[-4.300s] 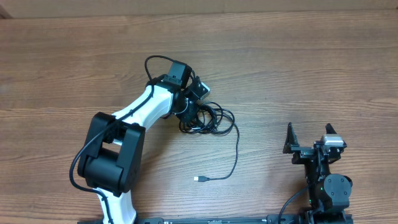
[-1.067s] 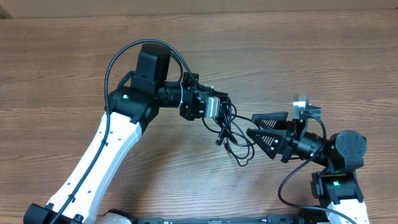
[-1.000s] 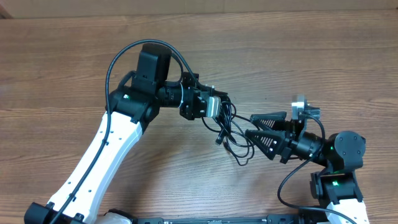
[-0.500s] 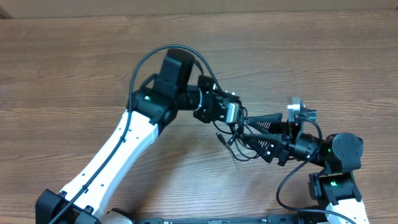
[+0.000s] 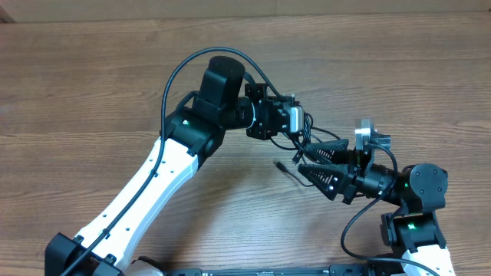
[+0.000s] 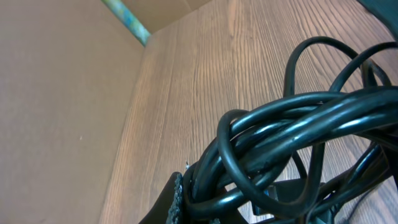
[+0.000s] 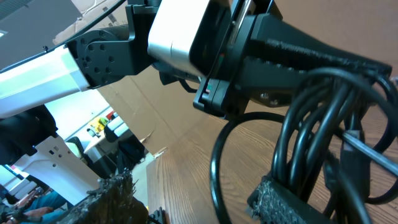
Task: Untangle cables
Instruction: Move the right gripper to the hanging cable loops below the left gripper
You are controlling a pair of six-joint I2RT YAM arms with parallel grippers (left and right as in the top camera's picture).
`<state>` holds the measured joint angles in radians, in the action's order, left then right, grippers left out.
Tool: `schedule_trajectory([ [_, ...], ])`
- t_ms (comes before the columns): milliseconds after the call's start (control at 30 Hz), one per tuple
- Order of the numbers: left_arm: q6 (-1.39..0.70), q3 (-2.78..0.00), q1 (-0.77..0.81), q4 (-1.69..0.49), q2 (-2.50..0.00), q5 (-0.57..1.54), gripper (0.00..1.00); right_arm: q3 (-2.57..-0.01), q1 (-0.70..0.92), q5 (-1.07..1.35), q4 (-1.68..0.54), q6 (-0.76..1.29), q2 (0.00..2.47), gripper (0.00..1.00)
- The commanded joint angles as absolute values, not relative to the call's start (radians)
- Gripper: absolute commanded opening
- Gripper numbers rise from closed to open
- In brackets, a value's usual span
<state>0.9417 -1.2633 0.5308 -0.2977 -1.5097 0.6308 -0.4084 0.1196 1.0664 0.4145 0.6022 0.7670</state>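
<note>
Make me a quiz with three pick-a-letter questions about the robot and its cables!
1. Where is the bunch of cables?
A) on the floor
B) inside a box
C) between the left end effector and the right end effector

2. What colour are the cables?
A) black
B) red
C) yellow

3. How are the fingers of the right end effector?
A) shut tight
B) spread open
C) out of sight

Answers:
1 C: the overhead view shows the bunch right between the two end effectors.
2 A: every strand looks black in all three views.
3 B: its two fingers stand wide apart in the overhead view.
</note>
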Motion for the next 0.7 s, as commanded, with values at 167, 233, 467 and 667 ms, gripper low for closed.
schedule_trajectory([
  [167,0.806,-1.282,0.554,-0.268,-1.511,0.639,0.04,-0.43,0.125,1.066,0.414,0.605,0.77,0.64],
  [233,0.807,-1.282,0.56,-0.278,-1.511,0.624,0.04,-0.43,0.125,1.067,0.413,0.605,0.77,0.64],
  [467,0.888,-1.282,0.561,-0.408,-1.511,0.479,0.04,-0.43,0.125,1.066,0.416,0.606,0.77,0.63],
  [667,0.906,-1.282,0.562,-0.434,-1.511,0.509,0.04,-0.43,0.125,1.047,0.409,0.598,0.77,0.63],
])
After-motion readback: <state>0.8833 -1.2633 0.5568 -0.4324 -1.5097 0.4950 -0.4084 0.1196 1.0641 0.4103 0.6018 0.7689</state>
